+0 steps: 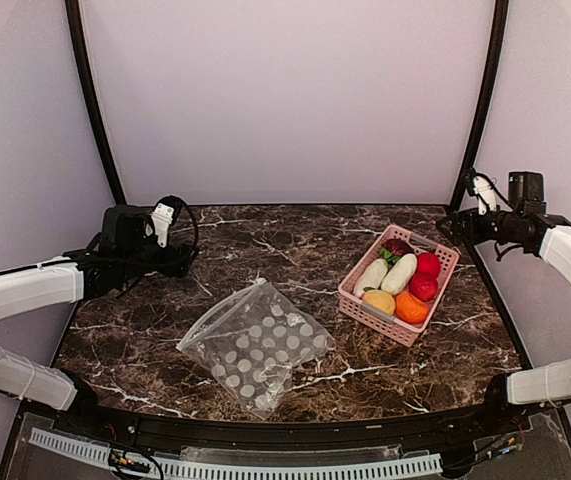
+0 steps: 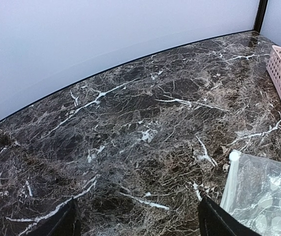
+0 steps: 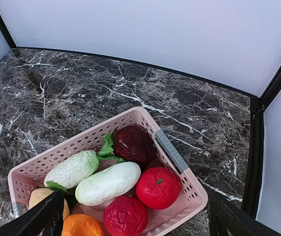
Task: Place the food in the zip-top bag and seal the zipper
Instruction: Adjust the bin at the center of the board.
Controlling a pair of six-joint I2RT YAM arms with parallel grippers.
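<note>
Dark marble bench [image 1: 295, 240], pale walls all round. Zip-top bag [image 1: 255, 345] lies flat near front centre, close beside the pink basket [image 1: 449, 262] at right. All the food [image 3: 108, 183] sits in the basket: two radishes, two red balls, orange, yellowish and purple pieces. Left jaws spread, over bare bench beside the bag. Right jaws spread, above the basket.

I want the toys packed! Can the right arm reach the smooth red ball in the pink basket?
Probably yes: the open right gripper hangs above the pink slatted plastic basket, and the smooth red ball lies uncovered on top.
</note>
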